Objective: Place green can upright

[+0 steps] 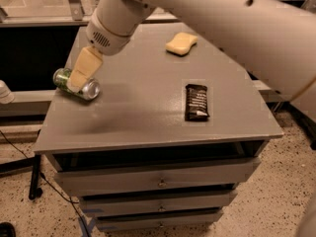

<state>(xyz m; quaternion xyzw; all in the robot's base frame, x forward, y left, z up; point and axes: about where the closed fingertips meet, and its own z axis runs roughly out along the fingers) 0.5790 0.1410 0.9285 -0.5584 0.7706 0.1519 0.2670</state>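
Observation:
The green can [89,89] lies on its side near the left edge of the grey table [148,112], with its silver end facing the front right. My gripper [79,78] reaches down from the large white arm at the top and sits right over the middle of the can, covering part of its green body. I cannot tell whether it touches the can.
A yellow sponge [181,43] lies at the back of the table. A flat black snack wrapper [196,101] lies to the right of centre. The table is a cabinet with drawers [158,177] below. The can is close to the left edge.

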